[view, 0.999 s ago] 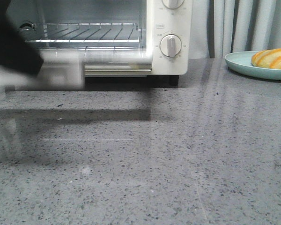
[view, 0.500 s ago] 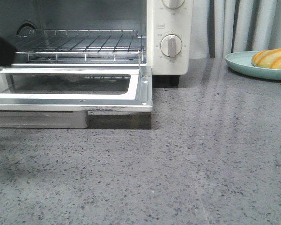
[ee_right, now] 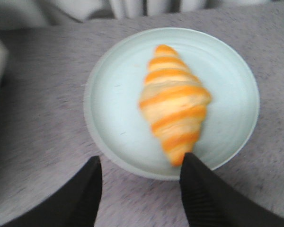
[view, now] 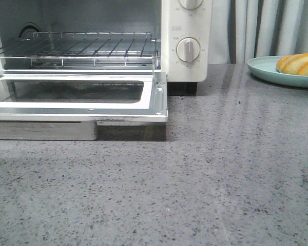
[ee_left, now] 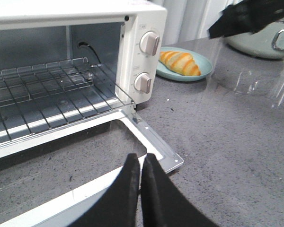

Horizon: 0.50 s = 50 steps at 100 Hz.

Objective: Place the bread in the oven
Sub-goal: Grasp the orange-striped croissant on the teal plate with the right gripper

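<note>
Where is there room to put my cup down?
The grey counter is bare between the oven's open door and the plate with the bread. The left side is crowded by the oven.

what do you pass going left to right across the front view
open oven door with the wire rack above it → oven control panel with the lower dial → pale curtain → light blue plate → bread on it

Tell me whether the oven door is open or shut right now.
Open. The oven door is folded down flat in front of it, so the wire rack inside is exposed, with nothing on it.
</note>
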### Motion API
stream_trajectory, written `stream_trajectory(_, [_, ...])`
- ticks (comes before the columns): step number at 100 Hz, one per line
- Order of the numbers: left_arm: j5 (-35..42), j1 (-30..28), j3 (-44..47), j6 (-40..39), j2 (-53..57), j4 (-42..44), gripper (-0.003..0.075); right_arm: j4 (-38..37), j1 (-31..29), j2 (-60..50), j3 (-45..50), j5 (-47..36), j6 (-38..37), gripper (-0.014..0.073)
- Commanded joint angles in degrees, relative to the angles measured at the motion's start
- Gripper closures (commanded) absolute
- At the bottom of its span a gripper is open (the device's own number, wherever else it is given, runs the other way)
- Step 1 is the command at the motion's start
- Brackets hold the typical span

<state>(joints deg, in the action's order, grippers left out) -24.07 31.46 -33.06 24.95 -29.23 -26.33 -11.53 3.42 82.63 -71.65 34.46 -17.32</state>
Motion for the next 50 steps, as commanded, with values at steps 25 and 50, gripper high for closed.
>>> stream_trajectory(25, [0.47,0.32,-1.52,-0.1,1.17,-1.6,0.0742,-0.46,-3.45,16.34,-6.61,-3.18,0.35,0.0255])
stream_trajectory(50, [0.33,0.32,-1.52,-0.1,1.17,-3.16,0.0742,2.37,-3.78,18.97,-6.61,-1.47,0.35,0.0661])
